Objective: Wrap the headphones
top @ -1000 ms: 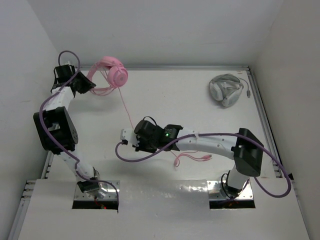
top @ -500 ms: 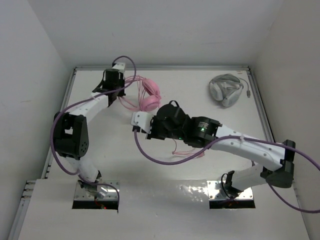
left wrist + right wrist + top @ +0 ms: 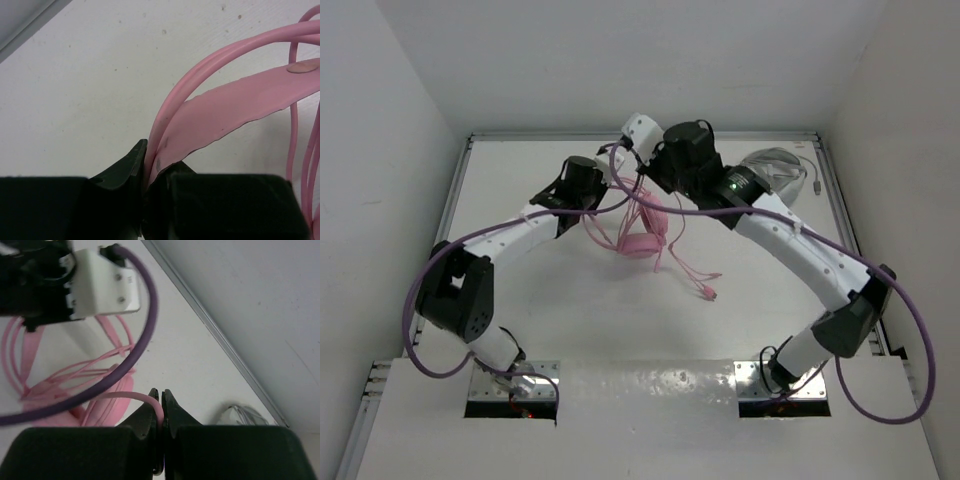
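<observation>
nearest me on the table (image 3: 550, 310), the plug (image 3: 708, 293) end of the pink cable (image 3: 682, 268) lies slack in loose loops, not yet taken up. a bit further in, mid-table, sit the pink headphones (image 3: 632, 243): earcups (image 3: 650, 246) low, headband (image 3: 225, 110) rising up to the left gripper (image 3: 152, 161). can't tell if the cups touch the surface or just hang over it.

left wrist cam: jaws closed down hard on the headband, thin tubes + flat strap pinched between the tips. that's my anchor.

beyond that, the right gripper (image 3: 160, 396) is above and just behind the left one, jaws almost fully closed w/ only the thin cable nipped between them. the arms are very near each other here. the left arm's purple harness lead (image 3: 145, 315) crosses right in front of the right cam.

step in hand, i reckon: laying a turn of cable round the headband. to do it well:
- left grip stays firm, no twisting, so the band doesn't rotate out
- right leads the cable in a tight arc round the band, light tension only, no yanking on the earcup joint
- route clear of the purple lead, else i wrap the robot too
- watch the slack tail for snags

far right corner: grey-white headset (image 3: 782, 168), well apart, leave it.
</observation>
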{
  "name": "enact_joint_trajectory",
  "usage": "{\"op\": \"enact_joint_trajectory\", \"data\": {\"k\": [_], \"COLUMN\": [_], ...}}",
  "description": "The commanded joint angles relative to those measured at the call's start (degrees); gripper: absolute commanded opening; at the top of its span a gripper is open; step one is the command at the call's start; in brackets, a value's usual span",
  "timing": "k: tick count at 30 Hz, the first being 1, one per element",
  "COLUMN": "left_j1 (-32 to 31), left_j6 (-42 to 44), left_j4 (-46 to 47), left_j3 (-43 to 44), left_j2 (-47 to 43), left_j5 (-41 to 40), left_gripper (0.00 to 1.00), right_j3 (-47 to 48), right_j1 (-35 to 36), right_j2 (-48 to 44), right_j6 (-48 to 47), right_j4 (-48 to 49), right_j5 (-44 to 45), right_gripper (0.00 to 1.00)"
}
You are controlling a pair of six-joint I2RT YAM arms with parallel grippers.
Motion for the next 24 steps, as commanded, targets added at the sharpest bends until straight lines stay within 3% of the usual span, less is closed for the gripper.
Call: {"op": "enact_joint_trajectory", "data": {"k": [1,10,16,20,22,24], "left_j1": [-1.26,-1.26,-1.18,-0.48,0.66,2.25], "left_j6": [0.98,-2.01,-4.48,-5.09,-6.93,-10.52], "left_j4": [-0.07,-8.85,-13.68,-16.94,-18.18,-18.7], "left_j3": [-0.33,0.81,3.36,8.44,10.65,13.64], "left_j2": [-5.34,-10.18,-10.36,-10.27,-10.27,-10.53], "left_j5": [4.58,17.23,28.56,36.39,40.53,41.86], "left_gripper": [0.0,0.0,0.0,0.0,0.0,0.0], "right_j3": [7.06,10.06,9.44,8.48,5.24,-2.13], "right_j1": [-4.61,-17.1,-19.39,-21.77,-22.38,-22.3], "right_j2": [2.9,10.12,13.98,17.31,18.03,17.59], "right_j6": [2.36,13.43,15.45,16.42,15.37,15.1], "right_j4": [5.68,8.93,9.81,9.02,9.81,15.39], "right_j5": [0.01,-12.73,-16.95,-27.28,-30.83,-34.61], "right_gripper": [0.0,0.0,0.0,0.0,0.05,0.28]}}
